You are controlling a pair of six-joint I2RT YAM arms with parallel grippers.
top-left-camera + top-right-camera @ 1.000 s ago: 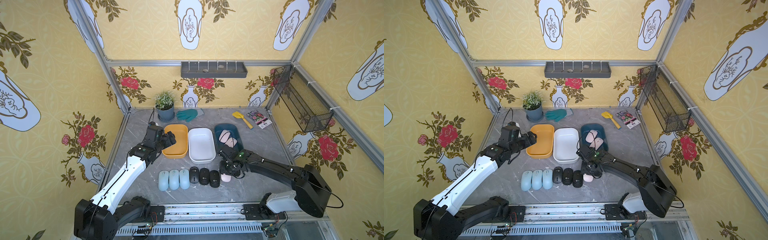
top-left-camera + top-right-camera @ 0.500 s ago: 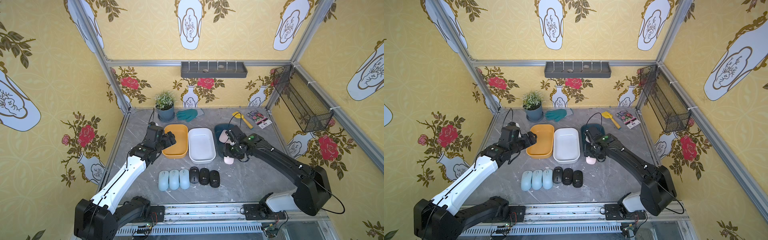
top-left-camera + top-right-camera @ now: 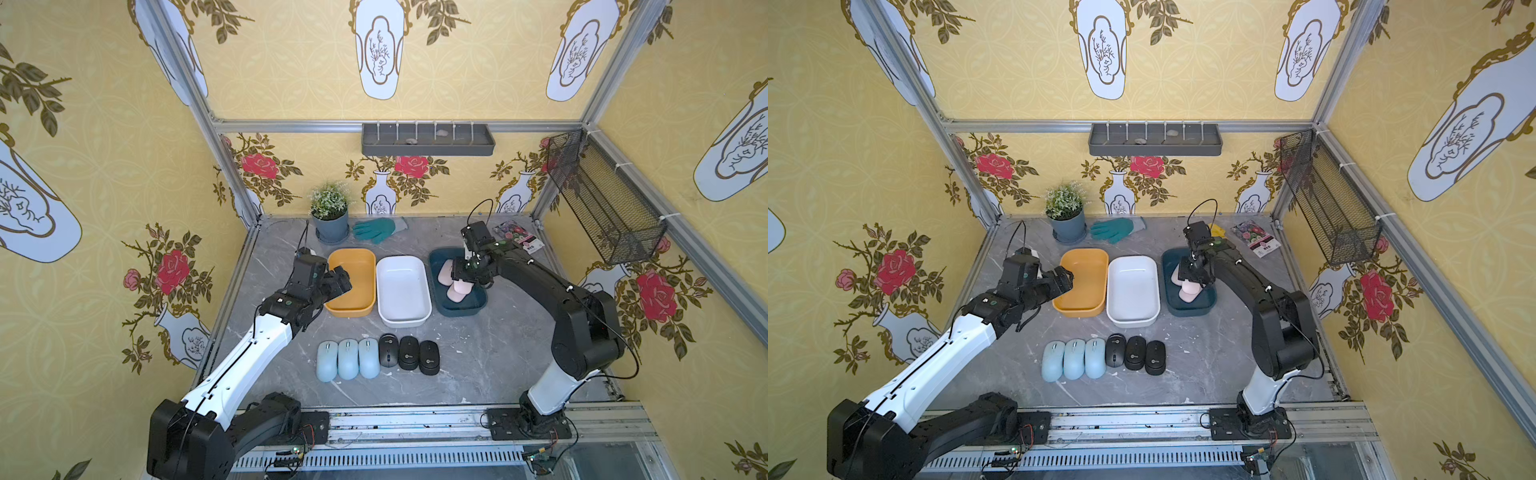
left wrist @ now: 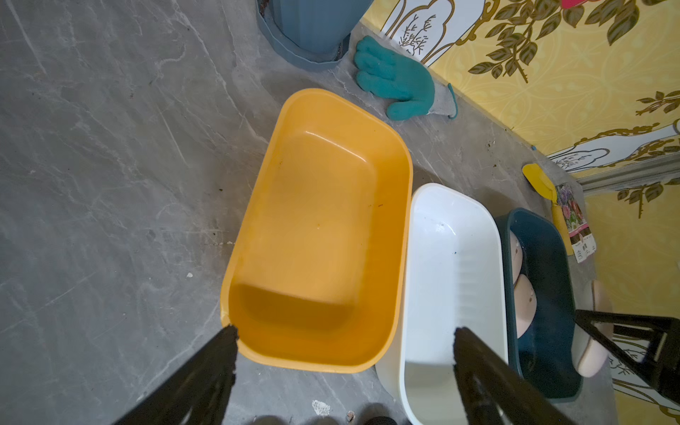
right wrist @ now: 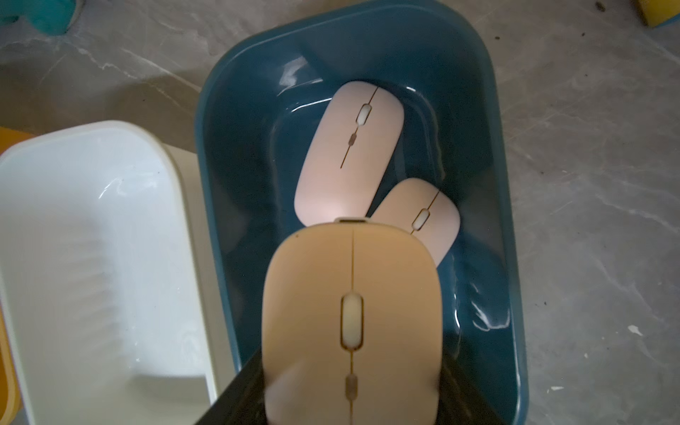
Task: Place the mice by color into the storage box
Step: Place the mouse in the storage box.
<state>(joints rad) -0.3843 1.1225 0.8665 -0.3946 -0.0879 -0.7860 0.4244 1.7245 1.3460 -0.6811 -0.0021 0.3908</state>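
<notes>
Three pale blue mice and three black mice lie in one row on the grey table's front. Behind them stand three storage boxes: orange, white and dark teal. Two pale pink mice lie in the teal box. My right gripper is shut on a third pink mouse, holding it just above that box. My left gripper hangs open and empty over the orange box's near left edge.
A potted plant and a green glove sit at the back. A yellow scoop and a seed packet lie at the back right. A wire basket juts from the right wall, and a grey shelf hangs on the back wall.
My right gripper has carried the pink mouse from the table beside the black mice up and back to above the teal box. The left arm has stayed still.
</notes>
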